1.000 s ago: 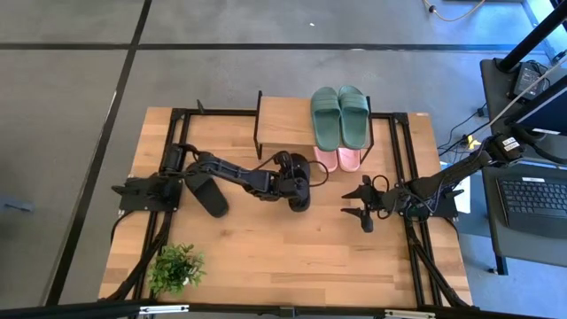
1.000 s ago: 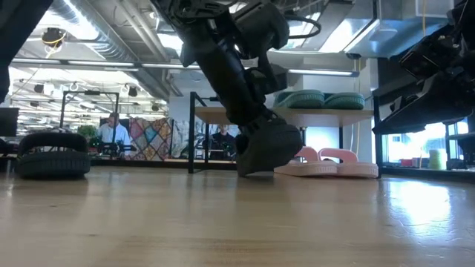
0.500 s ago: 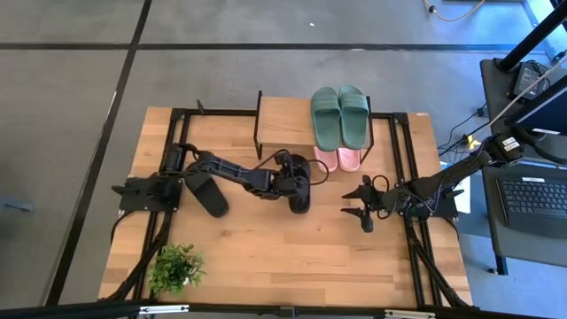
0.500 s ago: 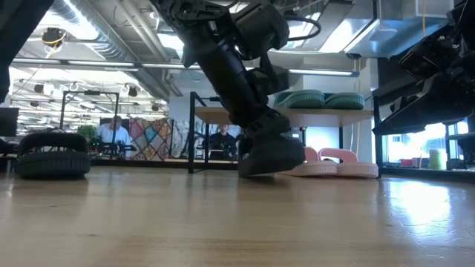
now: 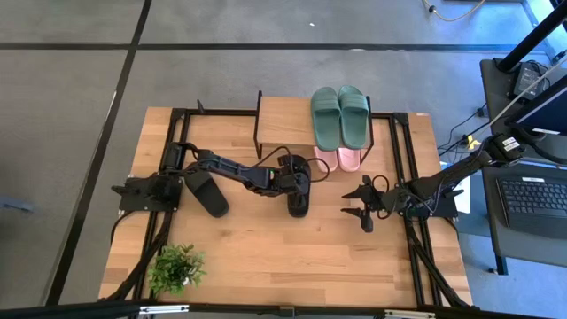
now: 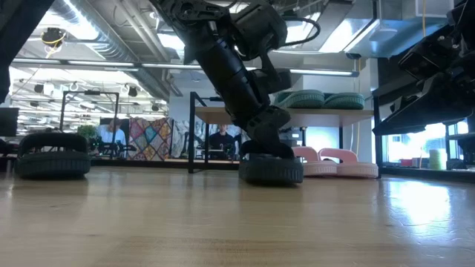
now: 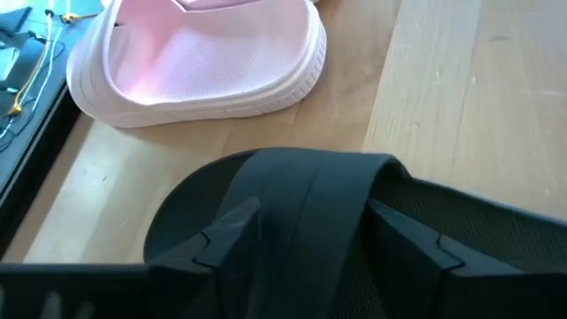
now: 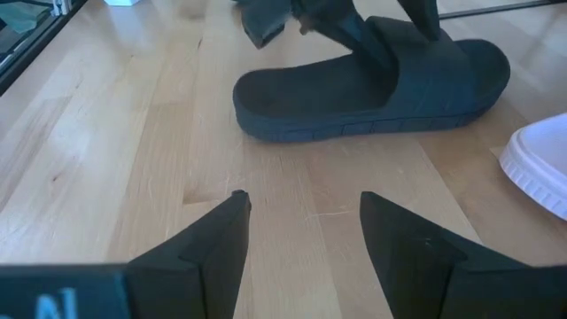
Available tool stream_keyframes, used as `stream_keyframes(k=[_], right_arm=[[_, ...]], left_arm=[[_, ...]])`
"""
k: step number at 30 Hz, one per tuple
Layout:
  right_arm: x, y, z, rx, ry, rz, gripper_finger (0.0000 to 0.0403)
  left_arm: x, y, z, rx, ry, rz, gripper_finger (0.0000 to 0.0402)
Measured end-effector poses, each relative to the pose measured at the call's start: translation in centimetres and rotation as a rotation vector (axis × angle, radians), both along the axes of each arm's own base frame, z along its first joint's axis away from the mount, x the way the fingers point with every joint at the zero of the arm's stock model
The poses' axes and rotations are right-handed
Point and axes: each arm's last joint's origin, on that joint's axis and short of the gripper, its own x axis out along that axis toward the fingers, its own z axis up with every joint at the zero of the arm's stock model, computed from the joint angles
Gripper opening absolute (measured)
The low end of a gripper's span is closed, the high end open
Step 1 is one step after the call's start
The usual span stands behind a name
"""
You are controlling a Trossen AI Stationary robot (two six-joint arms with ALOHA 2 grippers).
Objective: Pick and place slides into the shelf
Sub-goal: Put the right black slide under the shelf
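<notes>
the left gripper [image 5: 292,177] is letting go of the strap of a black slide [image 8: 372,89] lying flat just before the shelf [image 5: 283,124]. if the grip slips, the slide may nudge the pink slides [image 5: 337,159] beside it. the right gripper [image 5: 361,206] waits released, near the shelf.

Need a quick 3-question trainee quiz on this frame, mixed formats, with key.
1. True or false: the green slides lie on the shelf top board.
2. Multiple choice: the left gripper is at A) the potted plant, B) a black slide lying flat on the table, C) the pink slides.
3. Fill in: the other black slide lies on the table near the ____ arm's base.

Key
1. True.
2. B; the left wrist view shows its fingers on the strap.
3. Left. The right gripper waits open near the table's right edge.
</notes>
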Motion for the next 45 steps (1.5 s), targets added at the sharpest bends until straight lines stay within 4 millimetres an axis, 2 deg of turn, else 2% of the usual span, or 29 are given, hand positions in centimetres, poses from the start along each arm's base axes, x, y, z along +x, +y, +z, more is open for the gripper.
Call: stream_keyframes(k=[6, 12, 18, 22, 25, 28, 33, 38, 42, 45], right_arm=[[0.0, 0.0, 0.0, 0.019, 0.0, -0.009, 0.0215], [0.0, 0.0, 0.0, 0.046, -0.002, -0.022, 0.0215], [0.1, 0.1, 0.3, 0.061, -0.032, -0.022, 0.0215], [0.3, 0.1, 0.7, 0.076, -0.077, -0.019, 0.0215], [0.5, 0.2, 1.2, 0.074, -0.131, -0.008, 0.0215], [1.0, 0.4, 2.4, 0.024, -0.174, 0.019, 0.0215], [2.6, 0.5, 5.2, -0.002, -0.232, 0.002, 0.0215], [5.6, 1.1, 7.4, -0.069, -0.143, -0.01, 0.0215], [9.2, 2.3, 8.5, -0.106, -0.021, 0.009, 0.0215], [12.3, 3.5, 9.0, -0.113, 0.087, 0.055, 0.0215]], left_arm=[[-0.8, -1.5, 2.1, 0.056, 0.045, -0.106, 0.0189], [-3.3, -3.6, 7.0, 0.054, 0.034, -0.161, 0.0189], [-7.6, -5.0, 11.5, -0.005, -0.076, -0.304, 0.0189], [-11.7, -4.7, 12.9, -0.083, -0.243, -0.414, 0.0189], [-15.3, -4.2, 12.3, -0.093, -0.391, -0.434, 0.0189], [-18.6, -3.6, 10.7, -0.092, -0.529, -0.422, 0.0189], [-22.8, -3.0, 7.9, -0.139, -0.689, -0.399, 0.0189], [-25.1, -2.7, 5.3, -0.176, -0.712, -0.377, 0.0189], [-25.8, -2.5, 4.1, -0.175, -0.693, -0.366, 0.0189], [-25.9, -2.5, 3.8, -0.175, -0.689, -0.365, 0.0189]])
